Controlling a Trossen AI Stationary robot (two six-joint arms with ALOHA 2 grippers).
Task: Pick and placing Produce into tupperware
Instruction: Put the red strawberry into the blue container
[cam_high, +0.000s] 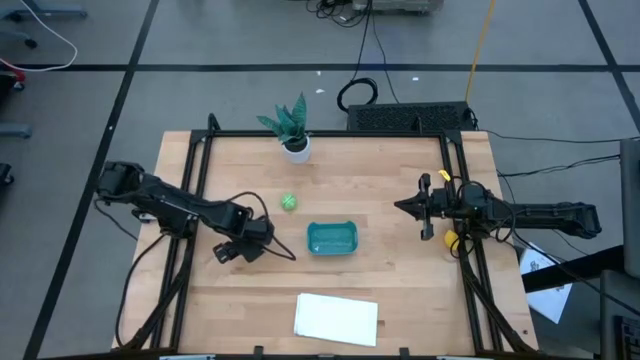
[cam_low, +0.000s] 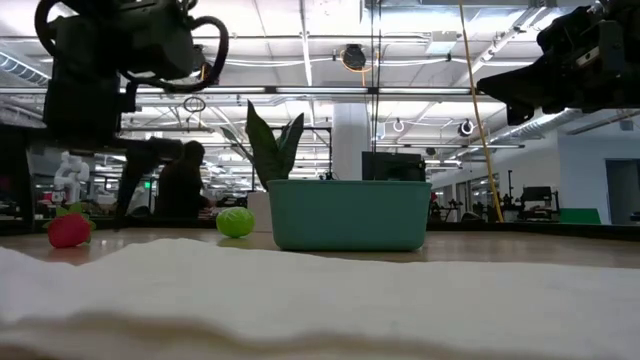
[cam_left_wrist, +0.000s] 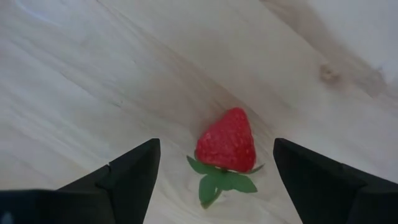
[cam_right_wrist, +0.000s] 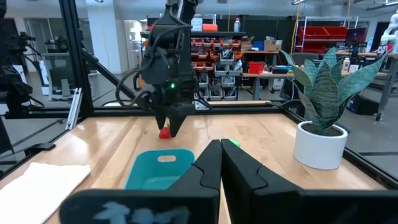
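Left gripper (cam_left_wrist: 214, 168): fingers wide apart, straddling the strawberry (cam_left_wrist: 226, 142), which lies untouched on the table (cam_high: 400, 290).
Right gripper (cam_right_wrist: 221, 163): pinched shut, empty, raised at the table's right side.
Tupperware (cam_high: 331, 238): mid-table, just right of the left gripper.
Green ball (cam_high: 289, 202): between tupperware and plant (cam_high: 291, 124).
Lemon (cam_high: 451, 241): under the right arm, partly hidden.
White sheet (cam_high: 336, 318): near the front edge.

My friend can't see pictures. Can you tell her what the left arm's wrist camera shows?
A red toy strawberry with green leaves lies on the pale wooden table, right between the two dark open fingers of the left gripper. The fingers are not touching it.
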